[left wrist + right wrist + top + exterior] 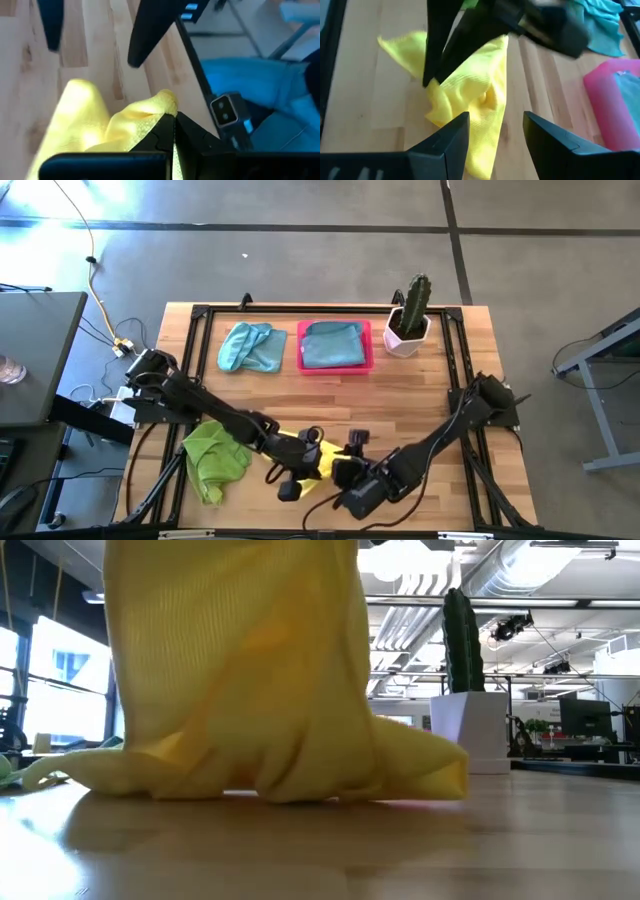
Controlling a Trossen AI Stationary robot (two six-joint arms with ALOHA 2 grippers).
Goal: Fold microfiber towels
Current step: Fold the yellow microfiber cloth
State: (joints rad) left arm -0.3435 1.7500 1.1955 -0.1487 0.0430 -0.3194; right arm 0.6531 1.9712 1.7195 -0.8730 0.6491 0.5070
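High view first, operator: you have a slatted pale wooden worktop (420, 395) framed in black rails, with both arms reaching to its near edge. Working down in size, a lime green towel (213, 455) lies crumpled at the left arm's side, a light blue towel (250, 347) sits loosely bunched at the far side, and a rigid pink tray (335, 345) beside it holds another light blue towel (332, 343), laid flatter. A potted cactus (411, 313) in a white pot stands just right of the tray.

Your working piece is the yellow towel (470, 95), near the front edge between the two arms. The left end effector (174, 131) is shut tight on a corner of it and has part of the cloth lifted, so in the low view it hangs as a ribbed, soft drape with its lower folds pooled on the wood. The right end effector (495, 135) hovers just above the cloth, jaws partly open, holding nothing.

Watch these risks:
- The pinch is on a small bit of edge; this plush weave could slip out if you pull sideways
- The pooled part is bunched, not flat, so a fold laid now would likely trap wrinkles
- The two end effectors are very close; closing the right one carelessly could strike the left fingers or grab two layers at once
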